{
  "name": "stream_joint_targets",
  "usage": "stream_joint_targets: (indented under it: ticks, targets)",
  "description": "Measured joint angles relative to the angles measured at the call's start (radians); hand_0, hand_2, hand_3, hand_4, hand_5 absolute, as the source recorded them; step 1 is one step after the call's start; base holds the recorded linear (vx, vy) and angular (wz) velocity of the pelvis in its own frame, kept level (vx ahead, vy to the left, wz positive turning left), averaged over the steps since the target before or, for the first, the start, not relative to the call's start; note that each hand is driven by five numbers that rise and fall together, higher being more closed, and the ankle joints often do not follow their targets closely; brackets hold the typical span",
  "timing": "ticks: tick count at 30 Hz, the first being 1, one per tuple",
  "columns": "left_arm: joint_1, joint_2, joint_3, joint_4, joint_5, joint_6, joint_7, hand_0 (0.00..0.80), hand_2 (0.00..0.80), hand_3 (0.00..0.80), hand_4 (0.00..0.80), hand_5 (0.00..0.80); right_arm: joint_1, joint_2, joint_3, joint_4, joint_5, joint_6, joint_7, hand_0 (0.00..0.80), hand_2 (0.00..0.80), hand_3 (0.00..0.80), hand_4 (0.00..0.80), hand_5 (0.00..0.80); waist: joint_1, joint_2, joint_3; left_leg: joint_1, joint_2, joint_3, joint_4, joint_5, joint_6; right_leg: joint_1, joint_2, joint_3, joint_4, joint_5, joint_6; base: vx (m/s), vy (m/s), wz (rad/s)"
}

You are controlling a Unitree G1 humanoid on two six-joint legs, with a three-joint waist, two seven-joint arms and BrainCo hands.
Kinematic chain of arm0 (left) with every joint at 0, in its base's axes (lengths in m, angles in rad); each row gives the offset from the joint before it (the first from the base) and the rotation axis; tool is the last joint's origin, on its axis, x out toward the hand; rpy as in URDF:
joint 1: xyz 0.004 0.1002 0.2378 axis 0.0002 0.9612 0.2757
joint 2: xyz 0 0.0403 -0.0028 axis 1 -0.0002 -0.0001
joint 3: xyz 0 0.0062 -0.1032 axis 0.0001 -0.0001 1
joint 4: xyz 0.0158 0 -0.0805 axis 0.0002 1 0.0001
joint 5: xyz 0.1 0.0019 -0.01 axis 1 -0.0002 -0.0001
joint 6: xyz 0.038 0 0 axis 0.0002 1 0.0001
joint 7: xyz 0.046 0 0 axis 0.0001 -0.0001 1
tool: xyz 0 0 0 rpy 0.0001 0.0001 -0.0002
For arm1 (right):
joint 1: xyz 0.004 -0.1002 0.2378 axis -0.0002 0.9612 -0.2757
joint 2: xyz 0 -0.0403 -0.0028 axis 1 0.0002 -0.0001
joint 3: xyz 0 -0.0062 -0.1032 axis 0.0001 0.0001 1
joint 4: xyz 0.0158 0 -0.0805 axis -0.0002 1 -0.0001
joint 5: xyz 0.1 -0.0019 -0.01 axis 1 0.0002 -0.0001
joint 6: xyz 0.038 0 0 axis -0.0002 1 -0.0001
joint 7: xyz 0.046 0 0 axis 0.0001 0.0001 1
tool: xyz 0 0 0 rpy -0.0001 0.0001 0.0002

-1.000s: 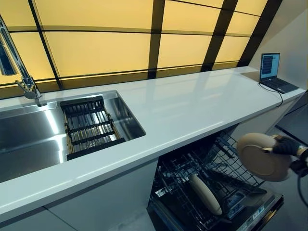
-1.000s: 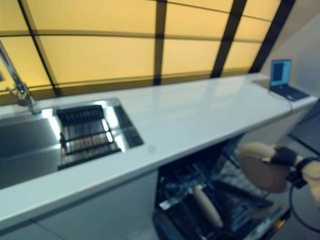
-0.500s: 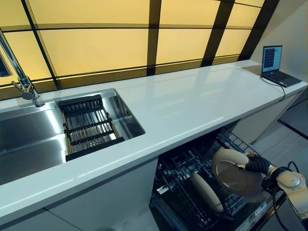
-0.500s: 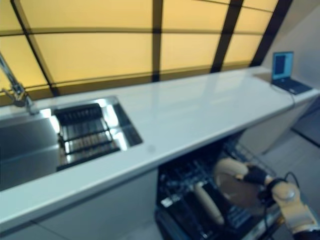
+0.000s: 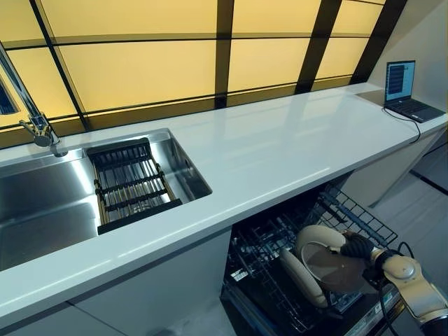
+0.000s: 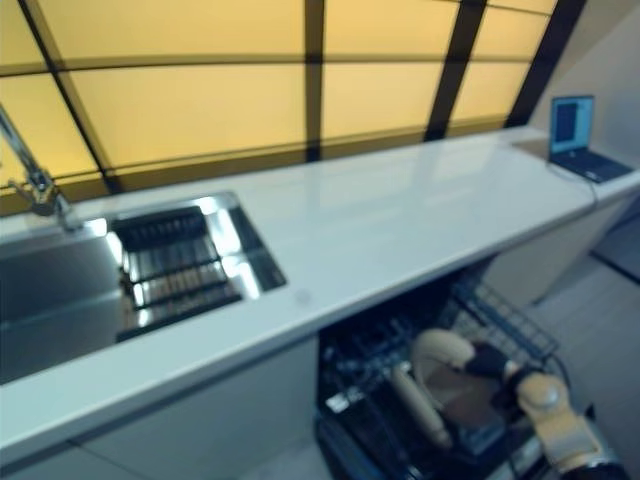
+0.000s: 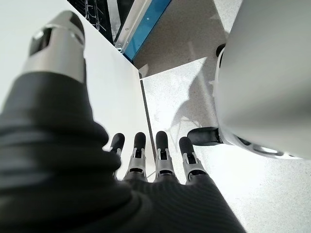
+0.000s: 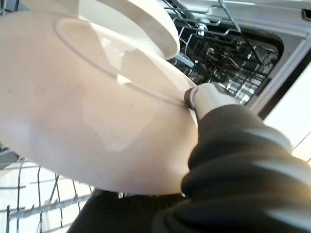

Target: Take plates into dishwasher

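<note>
A beige plate [image 5: 330, 266] is held tilted over the open dishwasher's lower rack [image 5: 262, 248], under the white counter. My right hand [image 5: 357, 246] is shut on its rim, thumb [image 8: 204, 97] pressed on the plate's face [image 8: 82, 111]. A second beige plate [image 5: 301, 280] stands in the rack right beside it, its rim [image 8: 131, 19] close against the held one. My left hand [image 7: 155, 160] shows only in its wrist view, fingers straight, hanging beside a white cabinet front above the floor, holding nothing.
The white counter [image 5: 280, 147] runs above the dishwasher. A steel sink [image 5: 42, 203] with a dark drainer rack [image 5: 129, 183] and a tap [image 5: 38, 129] lies at the left. A laptop [image 5: 406, 91] sits at the counter's far right end.
My right hand has brought the plate down and to the left, from beside the dishwasher to over the lower rack next to the standing plate.
</note>
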Motion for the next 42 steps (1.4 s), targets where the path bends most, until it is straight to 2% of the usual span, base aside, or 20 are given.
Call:
stream_joint_targets:
  ticks: [11, 17, 24, 27, 38, 39, 40, 42]
  targets:
    - [-0.006, -0.007, -0.002, -0.011, -0.001, 0.000, 0.000, 0.000, 0.000, 0.000, 0.000, 0.000, -0.019, 0.042, 0.043, 0.008, -0.006, 0.028, -0.054, 0.800, 0.800, 0.800, 0.800, 0.800, 0.022, 0.001, 0.002, -0.009, 0.000, -0.009, 0.000, 0.000, 0.000, -0.004, 0.000, -0.008, 0.000, 0.000, 0.000, -0.001, 0.002, 0.01]
    - [-0.008, -0.007, -0.014, -0.022, -0.008, -0.002, 0.001, 0.000, 0.000, 0.000, 0.000, 0.000, -0.068, 0.074, 0.113, 0.041, -0.071, 0.041, -0.110, 0.800, 0.800, 0.800, 0.800, 0.800, 0.026, 0.002, 0.006, -0.017, -0.002, -0.011, 0.001, 0.002, 0.002, -0.010, -0.002, -0.013, 0.000, 0.002, -0.003, -0.005, 0.003, 0.01]
    - [-0.010, -0.008, -0.014, -0.030, -0.009, -0.005, 0.001, 0.000, 0.000, 0.000, 0.000, 0.000, -0.101, 0.128, 0.119, 0.083, -0.126, 0.056, -0.144, 0.800, 0.800, 0.800, 0.800, 0.800, 0.037, 0.009, 0.026, -0.017, -0.006, -0.014, 0.001, 0.002, 0.002, -0.009, -0.002, -0.016, 0.000, 0.002, -0.003, 0.000, 0.000, 0.00]
    - [-0.017, -0.009, -0.020, -0.030, -0.009, -0.005, 0.001, 0.000, 0.000, 0.000, 0.000, 0.000, -0.105, 0.132, 0.151, 0.106, -0.137, 0.068, -0.155, 0.800, 0.800, 0.800, 0.800, 0.800, 0.051, 0.014, 0.031, -0.018, -0.007, -0.015, 0.001, 0.002, 0.002, -0.009, -0.002, -0.017, 0.000, 0.002, -0.004, 0.000, 0.000, 0.00]
    - [-0.031, -0.009, -0.021, -0.031, -0.010, -0.005, 0.001, 0.000, 0.000, 0.000, 0.000, 0.000, -0.107, 0.137, 0.161, 0.123, -0.154, 0.086, -0.153, 0.800, 0.800, 0.800, 0.800, 0.800, 0.052, 0.016, 0.035, -0.021, -0.006, -0.019, 0.001, 0.003, 0.003, -0.010, -0.003, -0.020, 0.000, 0.002, -0.004, 0.000, 0.000, 0.00]
    - [-0.032, -0.009, -0.021, -0.031, -0.010, -0.005, 0.001, 0.000, 0.000, 0.000, 0.000, 0.000, -0.107, 0.137, 0.161, 0.125, -0.154, 0.087, -0.152, 0.731, 0.731, 0.731, 0.731, 0.731, 0.052, 0.016, 0.035, -0.021, -0.006, -0.020, 0.001, 0.003, 0.003, -0.010, -0.003, -0.020, 0.000, 0.002, -0.004, 0.000, 0.000, 0.00]
    - [-0.035, -0.009, -0.021, -0.032, -0.010, -0.005, 0.001, 0.000, 0.000, 0.000, 0.000, 0.000, -0.107, 0.137, 0.163, 0.128, -0.154, 0.087, -0.151, 0.000, 0.000, 0.000, 0.000, 0.000, 0.052, 0.016, 0.035, -0.022, -0.006, -0.020, 0.001, 0.003, 0.003, -0.010, -0.003, -0.021, 0.000, 0.002, -0.004, 0.000, 0.000, 0.00]
    - [-0.038, -0.009, -0.021, -0.035, -0.009, -0.005, 0.001, 0.000, 0.000, 0.000, 0.000, 0.000, -0.107, 0.138, 0.173, 0.130, -0.153, 0.088, -0.144, 0.000, 0.000, 0.000, 0.000, 0.000, 0.052, 0.016, 0.035, -0.023, -0.005, -0.021, 0.001, 0.003, 0.003, -0.010, -0.003, -0.021, 0.000, 0.002, -0.004, 0.000, 0.000, 0.00]
